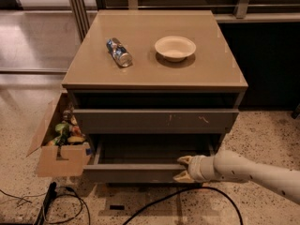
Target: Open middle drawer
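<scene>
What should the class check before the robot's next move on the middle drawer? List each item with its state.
1. Middle drawer pulled out, inner tray showing: ok.
2. Gripper opening at the drawer front, right of centre: ok.
3. Drawer at full extension: cannot tell.
4. Cardboard box clear of the drawer's left corner: cannot tell.
5. Can and bowl away from the cabinet top's edges: ok.
</scene>
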Available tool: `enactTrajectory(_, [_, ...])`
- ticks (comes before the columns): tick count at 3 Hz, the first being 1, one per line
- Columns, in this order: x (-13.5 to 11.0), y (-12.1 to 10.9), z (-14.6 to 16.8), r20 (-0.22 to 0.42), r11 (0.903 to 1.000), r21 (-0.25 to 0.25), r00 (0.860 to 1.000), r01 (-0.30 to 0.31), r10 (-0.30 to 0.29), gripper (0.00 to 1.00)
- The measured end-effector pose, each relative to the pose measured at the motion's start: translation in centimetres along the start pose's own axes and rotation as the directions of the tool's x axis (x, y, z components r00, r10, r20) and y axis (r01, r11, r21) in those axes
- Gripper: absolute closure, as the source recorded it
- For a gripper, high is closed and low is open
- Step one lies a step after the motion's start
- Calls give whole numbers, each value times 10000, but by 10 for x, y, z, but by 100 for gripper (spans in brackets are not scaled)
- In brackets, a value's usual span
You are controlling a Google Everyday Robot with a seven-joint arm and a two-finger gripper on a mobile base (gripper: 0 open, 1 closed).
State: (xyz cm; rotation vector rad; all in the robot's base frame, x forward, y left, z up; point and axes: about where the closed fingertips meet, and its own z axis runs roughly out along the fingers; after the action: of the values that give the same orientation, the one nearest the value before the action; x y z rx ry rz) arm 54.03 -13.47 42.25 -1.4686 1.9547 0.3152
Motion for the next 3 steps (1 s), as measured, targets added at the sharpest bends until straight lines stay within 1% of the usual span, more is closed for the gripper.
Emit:
enactTrajectory(1, [0, 0, 0, 0, 10000, -1, 10000, 0, 0, 0])
enactTrajectory(2, [0, 0, 0, 0, 10000, -1, 10000, 0, 0, 0])
enactTrajectory(3, [0, 0, 0, 1, 10000, -2, 10000, 0, 0, 14])
